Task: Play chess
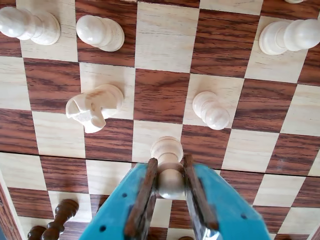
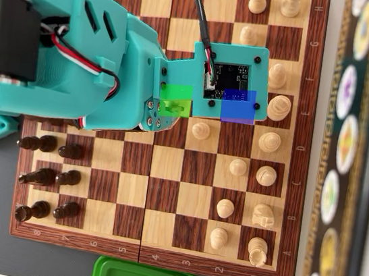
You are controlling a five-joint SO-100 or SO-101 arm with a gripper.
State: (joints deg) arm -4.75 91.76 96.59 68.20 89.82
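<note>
Now, teal claw (image 1: 171,187) clamped on white pawn (image 1: 169,165), over wooden chessboard (image 1: 160,95), white knight (image 1: 93,107) nearby

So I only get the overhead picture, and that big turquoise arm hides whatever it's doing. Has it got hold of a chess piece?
Observer: Yes. In the wrist view the end effector is shut on a white pawn.
Operator: Where does it grip it?
Observer: Around the round head; the brown-lined fingers press it from both sides.
Operator: Which square is it over?
Observer: Its base shows against a light square. I cannot tell whether it is lifted.
</note>
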